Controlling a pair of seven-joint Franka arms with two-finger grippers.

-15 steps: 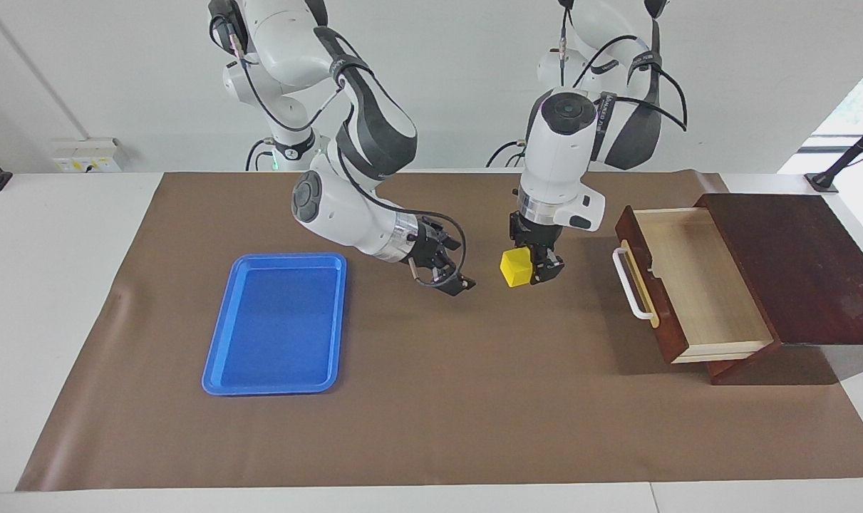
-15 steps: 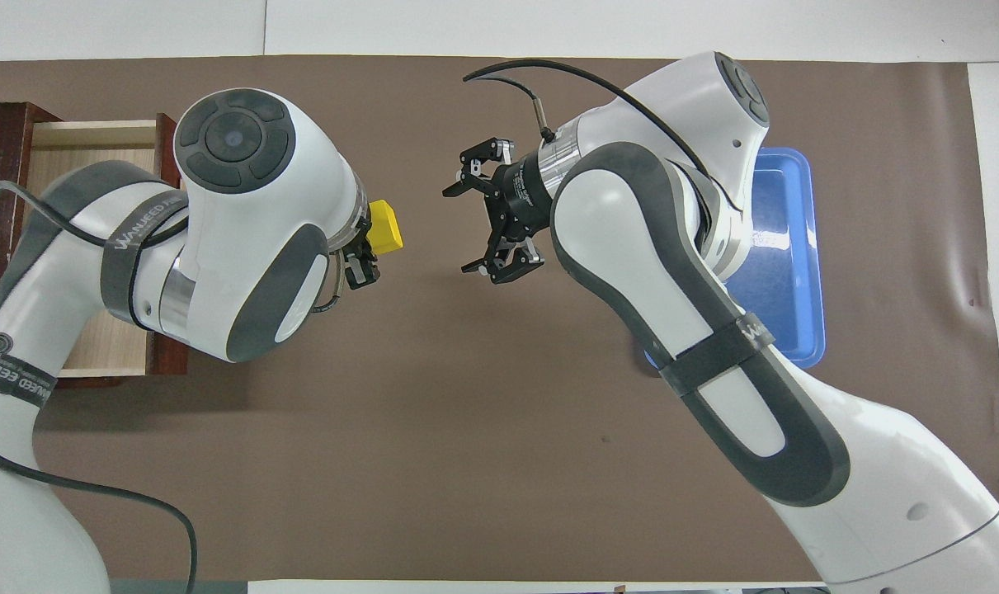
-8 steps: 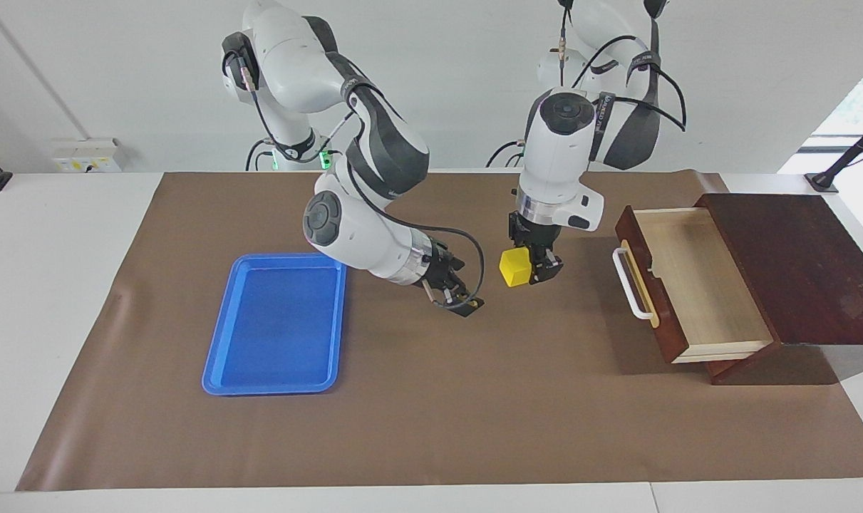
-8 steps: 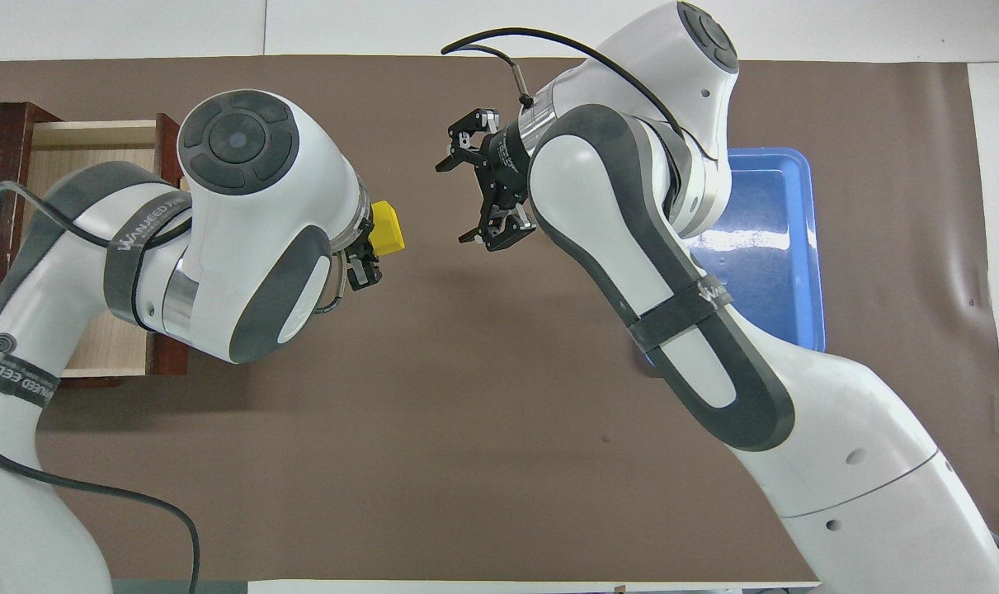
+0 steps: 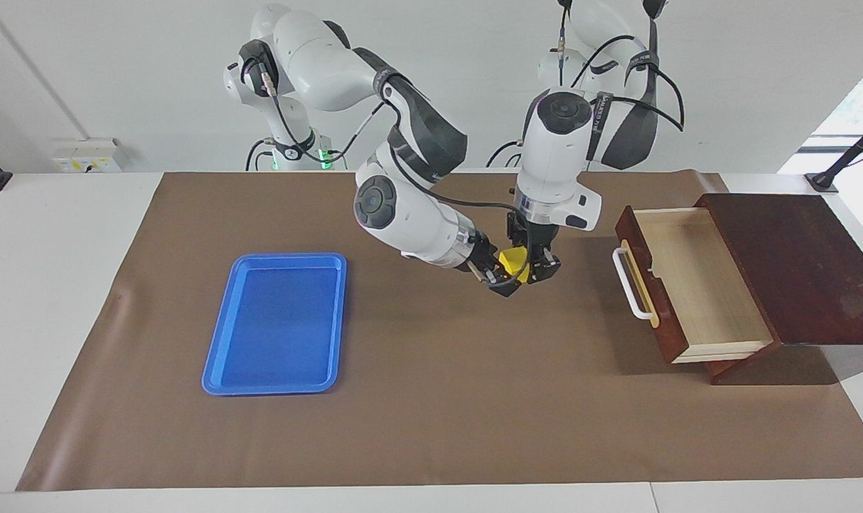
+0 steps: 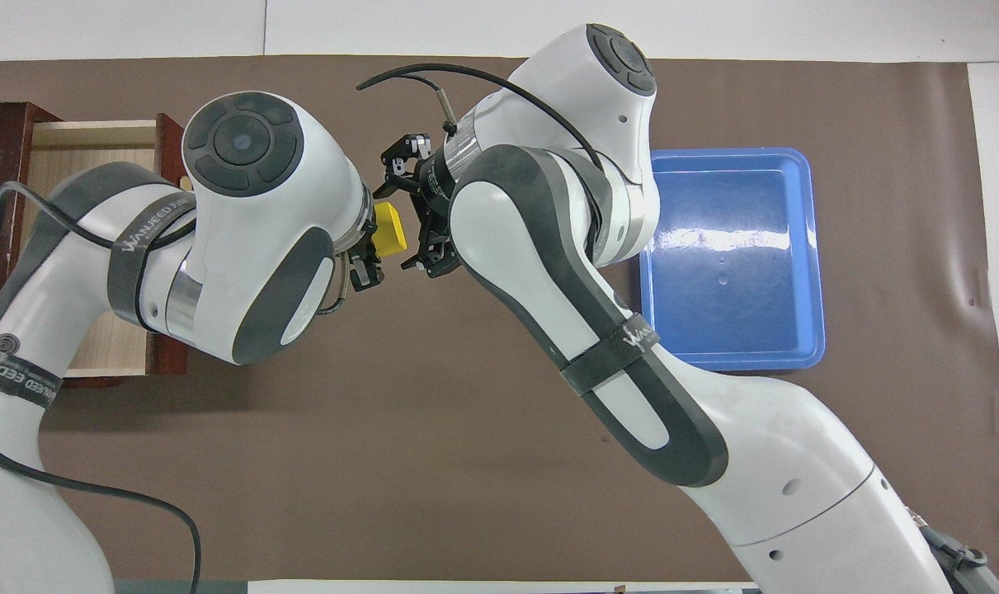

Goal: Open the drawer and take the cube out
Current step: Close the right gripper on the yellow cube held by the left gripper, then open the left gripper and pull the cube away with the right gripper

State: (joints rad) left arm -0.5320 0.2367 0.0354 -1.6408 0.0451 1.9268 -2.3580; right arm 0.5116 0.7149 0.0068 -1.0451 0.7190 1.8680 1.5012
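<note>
Yellow marks the cube (image 5: 514,264), which in the facing view hangs above the brown mat (image 5: 431,399), clamped between the fingers of the left gripper (image 5: 533,267). That gripper points straight down over the middle of the mat, between the blue tray (image 5: 274,324) and the drawer (image 5: 677,285). The right gripper (image 5: 500,279) reaches in from the tray's side, tilted, its tips right at the cube; its jaws are apart, and whether either finger touches the cube cannot be told. The drawer stands pulled open at the left arm's end of the table, its white handle (image 5: 629,282) facing the tray and its light wood interior showing.

Overhead view: the cube (image 6: 389,228) shows just past the left arm's wrist housing, with one finger of the left gripper (image 6: 367,252) visible beside it. The right gripper (image 6: 406,221) has its two fingers spread, one on either side of the cube. The drawer (image 6: 95,157) is largely covered by the left arm. The tray (image 6: 730,256) lies on the mat (image 6: 433,445) toward the right arm's end of the table.
</note>
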